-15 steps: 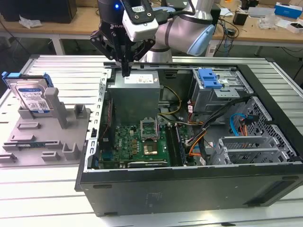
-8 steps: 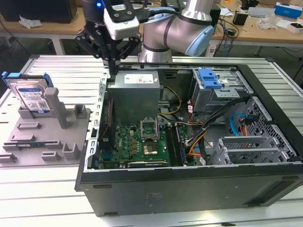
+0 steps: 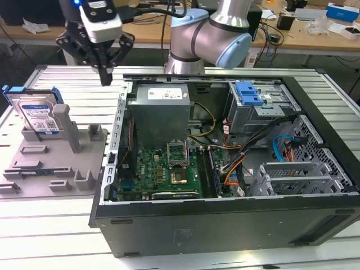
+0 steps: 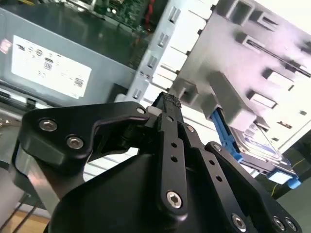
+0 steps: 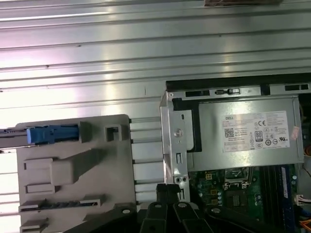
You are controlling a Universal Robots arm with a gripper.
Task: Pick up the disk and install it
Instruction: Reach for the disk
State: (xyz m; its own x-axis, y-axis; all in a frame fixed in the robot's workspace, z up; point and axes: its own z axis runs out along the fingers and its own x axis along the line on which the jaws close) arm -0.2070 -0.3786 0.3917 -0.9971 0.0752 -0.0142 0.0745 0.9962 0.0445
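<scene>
A robot arm (image 3: pixel 211 39) reaches over a ribbed metal desk (image 3: pixel 50 84). The desk carries an open computer case (image 3: pixel 225 225) and, toward the exterior view's left, a grey plastic holder (image 3: pixel 56 163).

The black claw (image 3: pixel 105 79) hangs in the air above the desk, pointing down, between the holder and the near rear corner of the case. Its two fingers are pressed together with nothing between them (in the second wrist view the claw (image 4: pixel 167 103) shows its ribbed tips meeting).

The disk (image 3: pixel 39 112) stands upright on its edge in a slot at the holder's end, farthest toward the exterior view's left and well apart from the claw. Its silver body and white-and-blue label face the exterior camera, with a bright blue carrier around the edges. In the first wrist view the disk (image 5: pixel 51 134) appears edge-on as a blue strip in the holder (image 5: pixel 73 165), apart from the claw (image 5: pixel 167 188). In the second wrist view the disk (image 4: pixel 252 145) sits beyond the claw's linkages.

Inside the case, a grey power supply (image 3: pixel 160 109) fills the corner nearest the claw, and a green motherboard (image 3: pixel 163 169) lies beside it. A blue latch (image 3: pixel 249 93) sits on the metal drive cage toward the exterior view's right, with loose cables below it
</scene>
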